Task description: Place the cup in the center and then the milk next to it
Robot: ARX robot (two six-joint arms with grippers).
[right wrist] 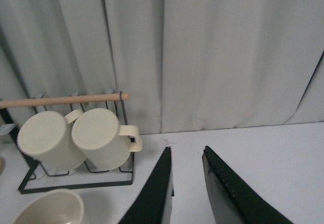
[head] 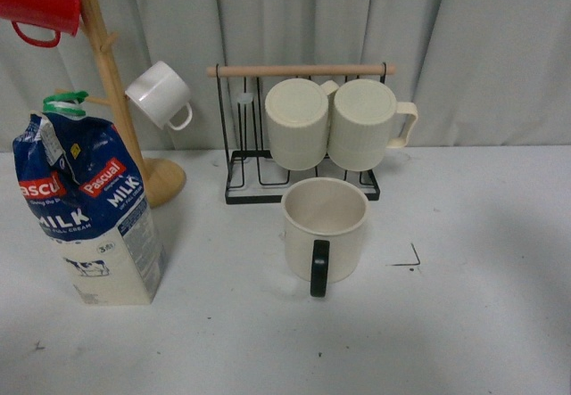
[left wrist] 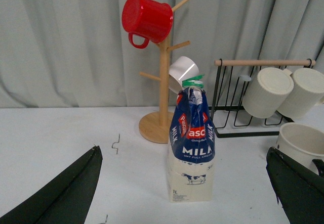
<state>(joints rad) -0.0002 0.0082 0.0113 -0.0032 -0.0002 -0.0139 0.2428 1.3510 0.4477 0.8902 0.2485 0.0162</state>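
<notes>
Milk point(head: 85, 217): stood upright on the tabletop point(head: 464, 324), well left of the cup point(head: 324, 226); lay straight ahead of the left hand point(left wrist: 182, 150)
Left hand: fingers wide apart, empty; judged nearer
Right hand point(right wrist: 186, 150): fingers narrowly apart, empty

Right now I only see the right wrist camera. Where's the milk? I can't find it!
Observer: The milk stands upright at the far left of the front view, next to the wooden mug tree.
Kid: Is the left claw grabbing it?
Observer: No. In the left wrist view the left claw is wide open. The carton stands ahead of it, with a gap on each side.
Kid: I see just the cup's rim. Where's its handle?
Observer: The cup has its black handle turned toward the robot, as the front view shows.
</notes>
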